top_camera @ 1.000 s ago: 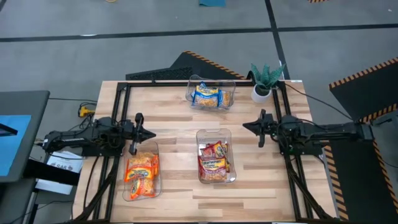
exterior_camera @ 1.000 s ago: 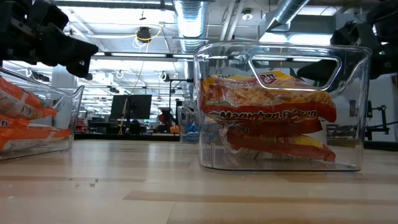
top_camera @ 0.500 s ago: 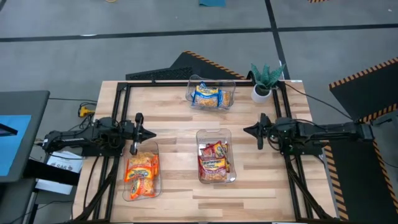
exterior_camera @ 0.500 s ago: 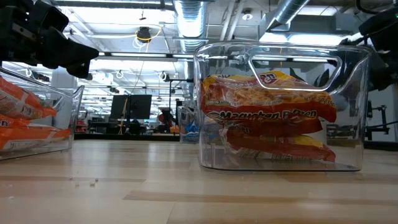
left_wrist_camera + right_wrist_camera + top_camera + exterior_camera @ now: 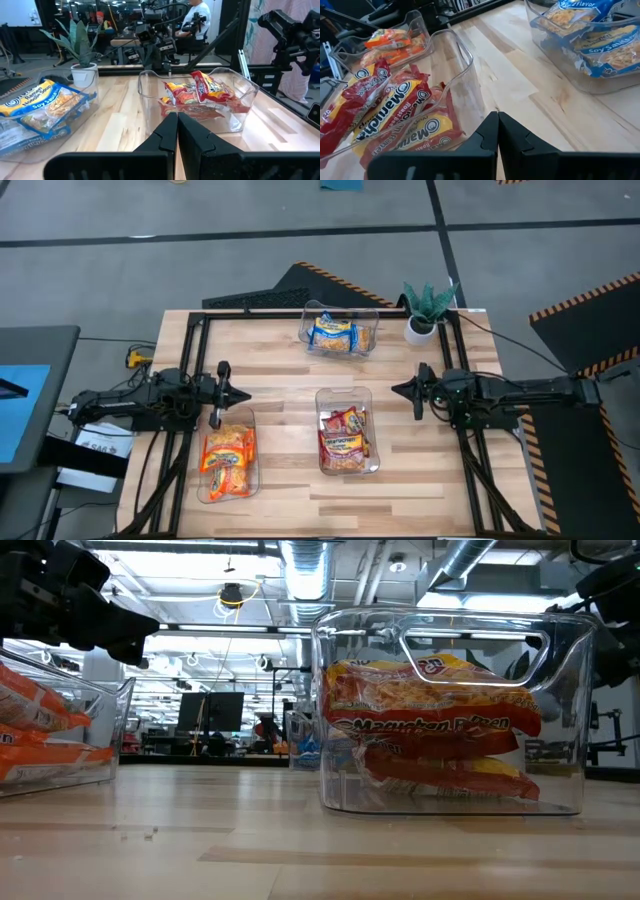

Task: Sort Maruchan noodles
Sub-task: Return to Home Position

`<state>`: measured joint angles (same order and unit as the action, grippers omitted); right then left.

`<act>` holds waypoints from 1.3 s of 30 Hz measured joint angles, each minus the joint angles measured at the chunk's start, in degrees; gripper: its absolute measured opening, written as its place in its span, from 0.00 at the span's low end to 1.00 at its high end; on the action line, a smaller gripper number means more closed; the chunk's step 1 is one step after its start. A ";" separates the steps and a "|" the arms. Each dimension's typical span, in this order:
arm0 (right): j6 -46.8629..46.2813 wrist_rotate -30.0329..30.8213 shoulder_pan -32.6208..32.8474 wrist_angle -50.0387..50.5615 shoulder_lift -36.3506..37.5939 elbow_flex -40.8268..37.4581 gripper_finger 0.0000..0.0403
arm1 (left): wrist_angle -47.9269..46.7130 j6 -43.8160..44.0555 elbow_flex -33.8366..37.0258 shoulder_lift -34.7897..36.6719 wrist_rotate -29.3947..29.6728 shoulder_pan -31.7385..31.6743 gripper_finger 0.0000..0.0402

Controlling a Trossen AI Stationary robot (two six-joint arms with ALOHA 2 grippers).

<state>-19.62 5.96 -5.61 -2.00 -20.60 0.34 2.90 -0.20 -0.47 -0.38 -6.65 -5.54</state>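
The Maruchan noodles lie in three clear bins. Blue-and-yellow packets (image 5: 332, 333) fill the far bin, bright orange packets (image 5: 228, 459) the near-left bin, red-orange packets (image 5: 343, 443) the middle bin. My left gripper (image 5: 241, 394) hangs shut above the table just beyond the orange bin's far end, holding nothing; in its wrist view the fingers (image 5: 177, 131) point at the red-orange packets (image 5: 200, 95). My right gripper (image 5: 395, 388) is shut and empty, to the right of the middle bin's far corner; its fingers (image 5: 497, 131) meet over bare wood.
A small potted green plant (image 5: 425, 310) stands at the far right corner. A black frame (image 5: 300, 313) runs around the table edges. Bare wood (image 5: 280, 385) lies between the three bins. People and desks show in the room beyond the table.
My right arm has lowered slightly toward the table and stayed shut. In the low view it has moved out of the space behind the middle bin's handle.
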 joint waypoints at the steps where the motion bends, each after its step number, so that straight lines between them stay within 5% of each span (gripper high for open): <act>1: 0.00 0.00 0.00 0.04 0.00 0.00 0.08 | 0.00 0.00 0.00 0.00 0.12 0.00 0.00; 14: 0.13 0.00 0.00 0.06 0.33 -0.04 0.08 | -0.24 0.80 0.00 0.00 1.50 0.00 0.00; 28: 0.11 0.06 0.00 -0.06 20.66 -0.09 0.08 | -0.52 0.84 0.00 0.00 3.21 0.00 0.00; 39: 0.00 0.11 0.37 -0.17 20.44 -0.09 0.08 | -0.61 0.84 0.13 0.17 4.58 -0.01 0.00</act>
<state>-19.62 6.07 -5.23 -2.17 -0.16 0.25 2.28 0.64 -0.34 -0.21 -2.07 -5.55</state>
